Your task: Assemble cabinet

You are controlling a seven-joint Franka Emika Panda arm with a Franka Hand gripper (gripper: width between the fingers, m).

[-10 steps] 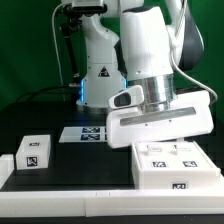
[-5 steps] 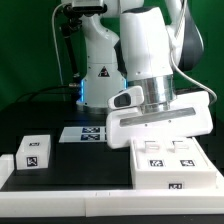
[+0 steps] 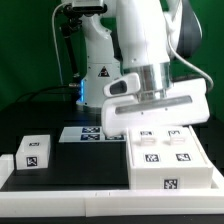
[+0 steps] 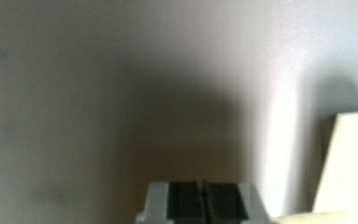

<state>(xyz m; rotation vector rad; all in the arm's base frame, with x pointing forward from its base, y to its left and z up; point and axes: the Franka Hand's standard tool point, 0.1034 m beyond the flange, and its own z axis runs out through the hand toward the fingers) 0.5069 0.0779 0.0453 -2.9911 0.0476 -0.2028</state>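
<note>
Though the exterior view shows the arm (image 3: 140, 50) low over the cabinet (image 3: 140, 172), its hand hides the fingertips. The blurred wrist view gives only a grey-white surface and the gripper (image 4: 197, 202), whose two dark pads seem pressed together with nothing between them. The cabinet sits on the black table (image 3: 70, 165) at the exterior view's right. Since half a second ago the hand has lifted and slid toward that view's left, baring more of the cabinet's top. One cabinet shows five tags, four on top and one in front. One small block (image 3: 34, 152) stands well apart, near the partly hidden marker board (image 3: 78, 133).
</note>
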